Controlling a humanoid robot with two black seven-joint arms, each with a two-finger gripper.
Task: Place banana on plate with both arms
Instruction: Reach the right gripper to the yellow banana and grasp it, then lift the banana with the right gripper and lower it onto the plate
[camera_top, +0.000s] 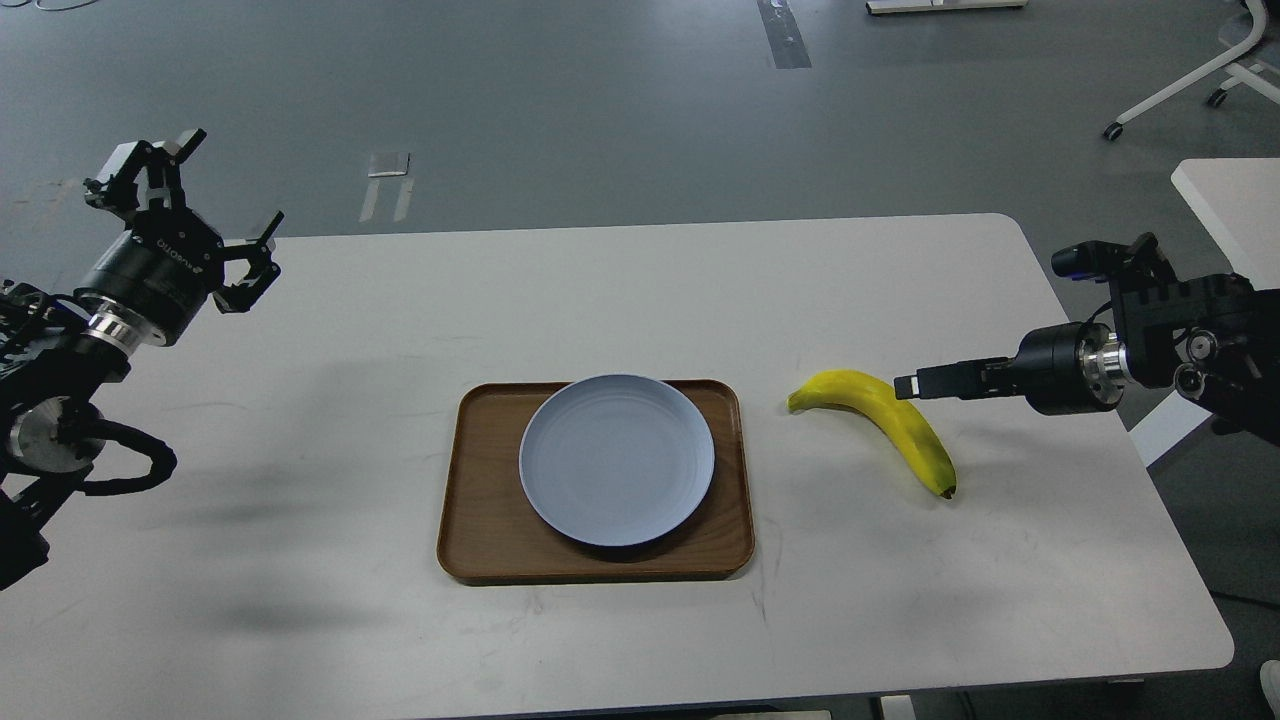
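The yellow banana (885, 420) lies on the white table right of the tray, its dark tip toward the front. The pale blue-grey plate (617, 459) sits empty on the brown wooden tray (480, 520). My right gripper (912, 385) comes in from the right, its fingers seen edge-on as one dark bar whose tip overlaps the banana's upper middle; I cannot tell whether it touches. My left gripper (205, 200) is raised at the far left above the table's back left corner, fingers spread apart and empty.
The white table (300, 620) ends well to the right of the banana, with a rounded edge. A second white table (1235, 200) and a chair base (1200, 80) stand on the grey floor at the right.
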